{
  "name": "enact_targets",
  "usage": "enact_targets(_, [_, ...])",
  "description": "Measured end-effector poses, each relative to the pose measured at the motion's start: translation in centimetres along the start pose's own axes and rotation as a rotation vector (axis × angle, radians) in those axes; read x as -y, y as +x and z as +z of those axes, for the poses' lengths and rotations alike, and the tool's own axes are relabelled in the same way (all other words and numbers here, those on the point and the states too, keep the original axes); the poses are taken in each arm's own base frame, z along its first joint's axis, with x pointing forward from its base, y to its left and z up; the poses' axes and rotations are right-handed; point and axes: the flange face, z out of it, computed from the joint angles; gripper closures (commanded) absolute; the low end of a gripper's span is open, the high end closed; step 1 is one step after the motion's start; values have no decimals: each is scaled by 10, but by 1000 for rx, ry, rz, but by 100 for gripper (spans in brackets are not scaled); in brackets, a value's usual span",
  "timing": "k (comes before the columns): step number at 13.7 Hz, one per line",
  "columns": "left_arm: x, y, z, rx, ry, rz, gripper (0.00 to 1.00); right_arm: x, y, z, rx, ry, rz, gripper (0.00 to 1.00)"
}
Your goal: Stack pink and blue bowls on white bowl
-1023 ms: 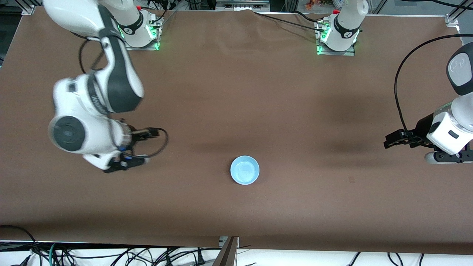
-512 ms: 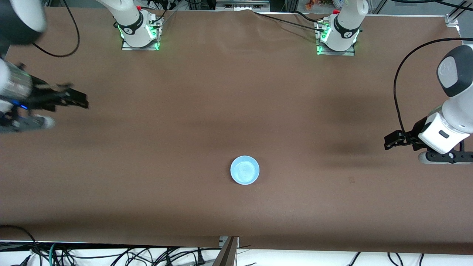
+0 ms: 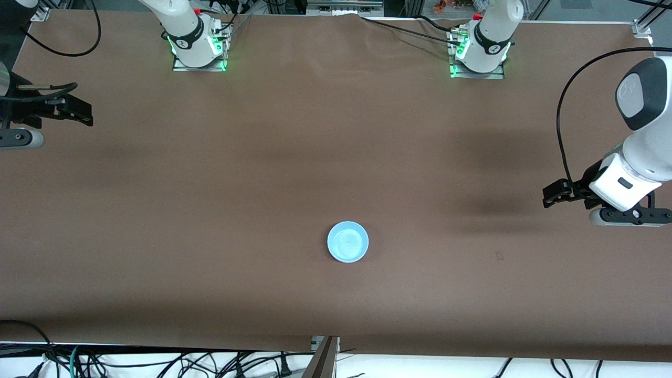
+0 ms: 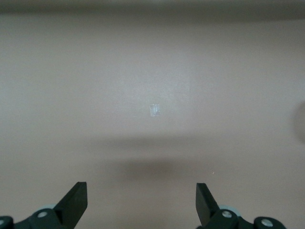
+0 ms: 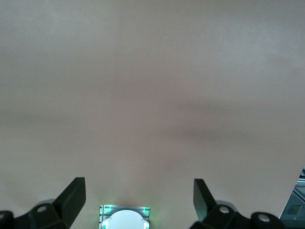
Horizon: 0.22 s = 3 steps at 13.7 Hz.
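Note:
A light blue bowl sits upright on the brown table, near the middle and toward the front camera. From above only its blue inside shows; the pink bowl and the white bowl are hidden or out of view. My left gripper hangs open over the left arm's end of the table, well apart from the bowl. In the left wrist view the left gripper holds nothing, with bare table under it. My right gripper is open and empty over the right arm's end, and the right wrist view shows this right gripper above bare table.
Both arm bases stand with green lights along the table edge farthest from the front camera. One base shows between the right fingers. A small pale mark lies on the table. Cables hang off the table's near edge.
The right arm has swung away from beside the blue bowl out to its own end of the table. The left arm has shifted slightly. The bowl has not moved.

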Motion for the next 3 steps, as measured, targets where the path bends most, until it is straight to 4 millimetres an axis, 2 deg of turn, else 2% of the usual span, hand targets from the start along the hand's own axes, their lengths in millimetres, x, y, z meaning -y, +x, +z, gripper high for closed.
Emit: enact_targets(3, [0, -1, 0, 0, 0, 0, 0, 0, -4, 2, 4, 20, -2, 0])
